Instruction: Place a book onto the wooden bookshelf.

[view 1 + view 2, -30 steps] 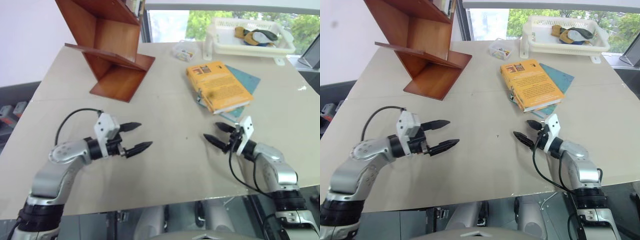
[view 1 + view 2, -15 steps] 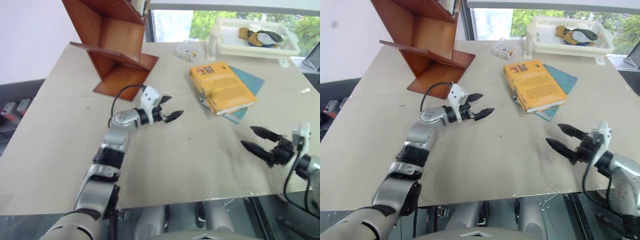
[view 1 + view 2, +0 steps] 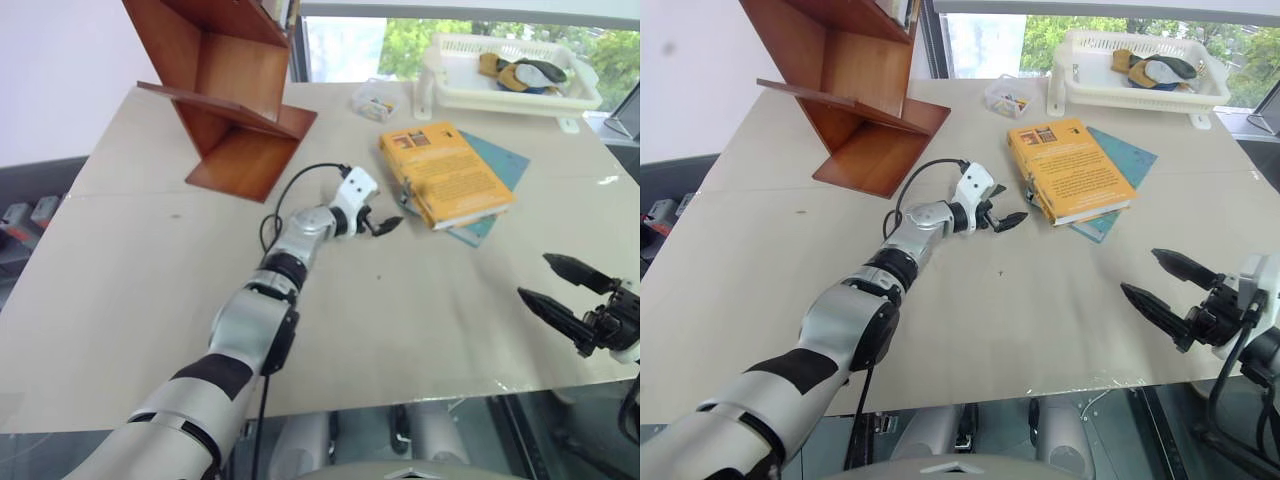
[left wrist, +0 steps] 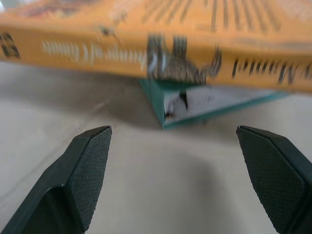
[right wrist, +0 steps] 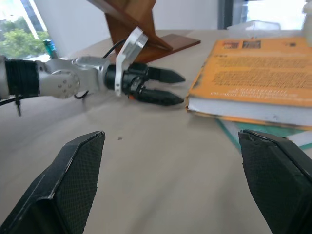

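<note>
Left eye view: the wooden bookshelf (image 3: 225,95) stands far left on the table (image 3: 130,270). The left hand (image 3: 383,222), fingers spread, points at the book (image 3: 445,172), which lies flat on a teal book (image 3: 497,160). Near right, the right hand (image 3: 562,292) is spread, holding nothing.

Orange book (image 3: 443,172) flat, apart from bookshelf (image 3: 225,95)

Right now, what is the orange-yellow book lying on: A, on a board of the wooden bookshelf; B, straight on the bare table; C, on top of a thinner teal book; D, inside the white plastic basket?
C: the orange-yellow book lies flat on a thinner teal book, whose edges stick out from under it on the table, apart from the wooden bookshelf and the white plastic basket.
</note>
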Robot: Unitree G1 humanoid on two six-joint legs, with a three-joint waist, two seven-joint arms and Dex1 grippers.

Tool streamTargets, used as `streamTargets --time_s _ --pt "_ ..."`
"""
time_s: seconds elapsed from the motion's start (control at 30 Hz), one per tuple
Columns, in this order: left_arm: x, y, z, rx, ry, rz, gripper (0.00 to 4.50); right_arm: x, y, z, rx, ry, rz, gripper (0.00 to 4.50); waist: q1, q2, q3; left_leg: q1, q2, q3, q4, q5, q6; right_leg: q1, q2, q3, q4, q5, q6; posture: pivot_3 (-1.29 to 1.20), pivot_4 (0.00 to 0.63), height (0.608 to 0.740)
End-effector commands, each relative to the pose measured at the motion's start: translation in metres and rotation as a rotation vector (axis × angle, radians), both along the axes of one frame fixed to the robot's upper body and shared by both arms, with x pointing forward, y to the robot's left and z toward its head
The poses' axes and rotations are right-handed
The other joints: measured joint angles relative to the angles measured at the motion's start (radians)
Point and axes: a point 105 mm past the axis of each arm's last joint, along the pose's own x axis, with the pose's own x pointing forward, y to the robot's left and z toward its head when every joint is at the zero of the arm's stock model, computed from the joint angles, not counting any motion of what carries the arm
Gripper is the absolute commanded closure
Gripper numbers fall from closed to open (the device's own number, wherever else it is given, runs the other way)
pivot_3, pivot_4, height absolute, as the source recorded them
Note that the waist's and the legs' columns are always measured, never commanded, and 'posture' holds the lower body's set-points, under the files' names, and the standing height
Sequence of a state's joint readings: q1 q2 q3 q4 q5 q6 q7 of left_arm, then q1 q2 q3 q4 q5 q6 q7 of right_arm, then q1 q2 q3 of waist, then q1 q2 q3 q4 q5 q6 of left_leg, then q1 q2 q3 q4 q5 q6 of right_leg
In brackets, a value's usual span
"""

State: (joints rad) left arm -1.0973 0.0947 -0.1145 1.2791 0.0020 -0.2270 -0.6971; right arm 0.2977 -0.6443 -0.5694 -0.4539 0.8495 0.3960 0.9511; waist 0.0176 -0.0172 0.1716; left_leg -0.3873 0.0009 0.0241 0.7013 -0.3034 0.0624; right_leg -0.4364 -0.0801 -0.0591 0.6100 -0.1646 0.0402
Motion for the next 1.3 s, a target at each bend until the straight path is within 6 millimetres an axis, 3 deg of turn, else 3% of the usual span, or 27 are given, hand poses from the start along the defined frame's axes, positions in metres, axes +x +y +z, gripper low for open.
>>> streamTargets --time_s 0.03,0.3,0.9,1.0,1.23,1.3 --pt "0.008 -0.007 0.021 -0.029 -0.054 0.04 0.08 -0.003 0.001 0.017 -0.017 -0.059 -0.013 0.0 0.0 0.0 0.0 0.0 0.0 0.0 0.0 0.0 0.0 0.0 0.0 0.0 0.0 0.0 0.0 0.0 0.15 0.707" --pt "0.007 -0.024 0.032 -0.146 -0.037 0.05 0.08 -0.002 0.0 0.019 -0.018 -0.061 -0.035 0.0 0.008 0.0 0.0 -0.002 0.0 -0.001 0.0 0.0 0.001 0.0 0.0 -0.001 -0.001 0.001 0.0 0.0 0.15 0.707" --pt "0.008 -0.028 0.023 -0.097 -0.049 0.099 0.08 0.0 0.0 0.024 -0.028 -0.069 -0.048 0.0 0.021 0.0 0.0 -0.002 -0.001 -0.001 0.001 -0.001 0.001 0.0 0.0 -0.001 -0.001 0.001 0.0 0.0 0.15 0.707" --pt "0.007 -0.029 0.022 -0.097 -0.045 0.093 0.94 0.0 0.0 0.023 -0.029 -0.066 -0.052 0.0 0.021 0.0 0.0 -0.002 -0.001 -0.001 0.001 -0.001 0.001 0.0 0.0 -0.001 -0.001 0.001 0.0 0.0 0.15 0.707" --pt "0.005 -0.03 0.027 -0.137 -0.025 0.055 4.23 -0.001 -0.001 0.022 -0.027 -0.067 -0.06 0.0 0.022 0.0 0.0 -0.002 -0.001 -0.001 0.001 -0.001 0.001 0.0 0.0 -0.001 -0.001 0.001 0.0 0.0 0.15 0.707" --pt "0.002 -0.03 0.024 -0.163 0.015 0.018 4.23 -0.001 -0.002 0.022 -0.028 -0.066 -0.064 0.0 0.021 0.0 0.0 -0.002 -0.001 -0.001 0.001 -0.001 0.001 0.0 0.0 -0.001 -0.001 0.001 0.0 0.0 0.15 0.707"
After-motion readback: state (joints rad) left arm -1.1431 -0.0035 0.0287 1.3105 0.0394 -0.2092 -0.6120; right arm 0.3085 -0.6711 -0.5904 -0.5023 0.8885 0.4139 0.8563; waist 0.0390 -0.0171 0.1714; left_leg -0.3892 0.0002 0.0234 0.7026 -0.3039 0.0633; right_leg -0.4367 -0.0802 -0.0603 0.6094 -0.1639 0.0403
